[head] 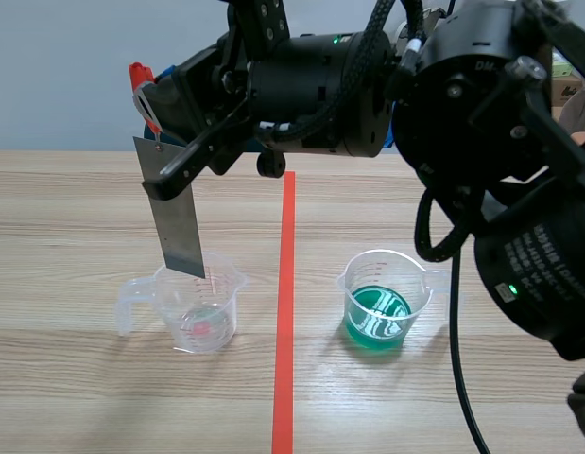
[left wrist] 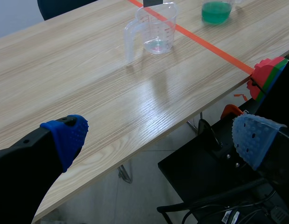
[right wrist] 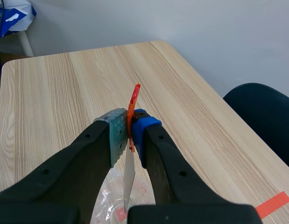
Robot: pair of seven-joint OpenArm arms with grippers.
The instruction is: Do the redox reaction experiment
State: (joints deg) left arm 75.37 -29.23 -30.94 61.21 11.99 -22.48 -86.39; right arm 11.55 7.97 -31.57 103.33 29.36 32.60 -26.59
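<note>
right gripper [head: 169, 159] is pinched tight on the red clip holding the metal strip [head: 179, 222], which hangs tilted with its lower end at the clear beaker [head: 202, 307] mouth. if it comes down off-centre, i reckon it snags the rim and tips the beaker. left gripper [left wrist: 160, 137] is wide open, holding nothing.

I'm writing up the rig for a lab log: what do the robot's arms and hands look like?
The right arm is black, built of rounded drum-like segments, with small green lights, white lettering and black cables looping alongside. Each hand has two thick black fingers with dotted pads: the right hand one grey-green, one blue; the left hand both blue.
</note>
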